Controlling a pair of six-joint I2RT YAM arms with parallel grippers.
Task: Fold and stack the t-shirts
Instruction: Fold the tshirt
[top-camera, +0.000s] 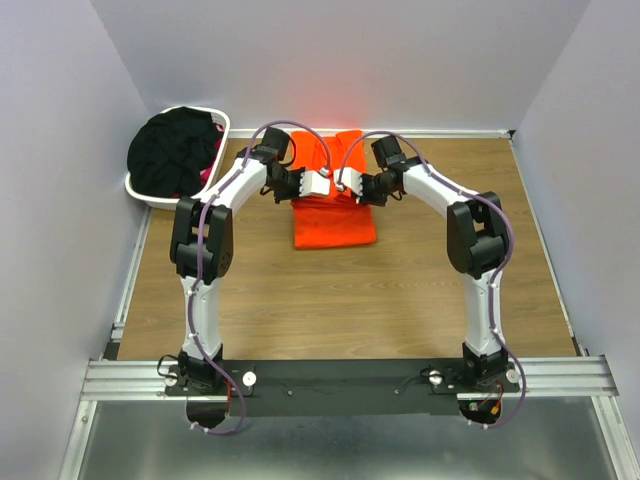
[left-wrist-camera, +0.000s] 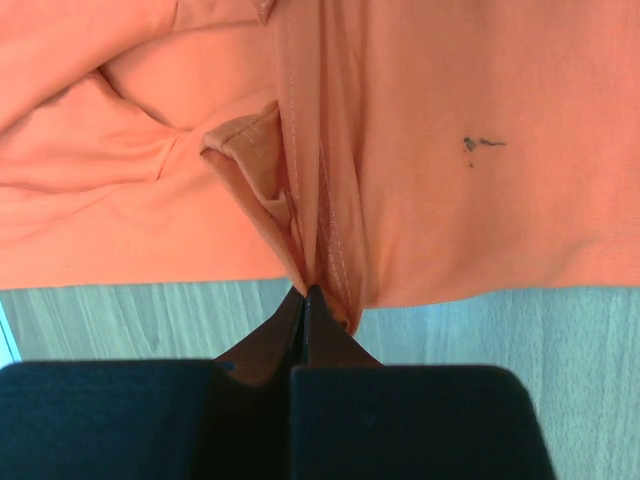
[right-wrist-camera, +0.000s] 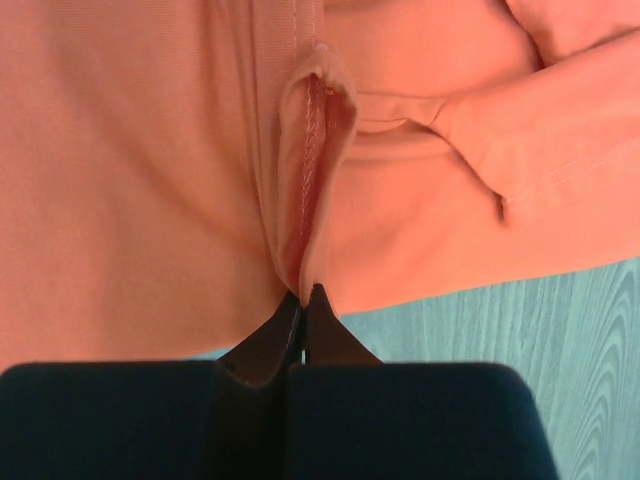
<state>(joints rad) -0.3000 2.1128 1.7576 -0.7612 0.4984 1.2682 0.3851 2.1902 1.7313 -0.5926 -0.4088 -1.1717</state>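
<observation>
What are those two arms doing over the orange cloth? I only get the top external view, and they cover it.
Observer: The left wrist view shows the left end effector shut on a seamed fold of the orange t-shirt.
Operator: And the other one?
Observer: In the right wrist view, the right end effector pinches a hemmed fold too.
Operator: Anything else up close?
Observer: A small dark mark on the cloth, left wrist view.

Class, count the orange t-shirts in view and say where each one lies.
1. The orange t-shirt lies on the table, far middle, pinched by the left fingers and right fingers. Another could be buried under the black clothes in the basket, far left.
</observation>
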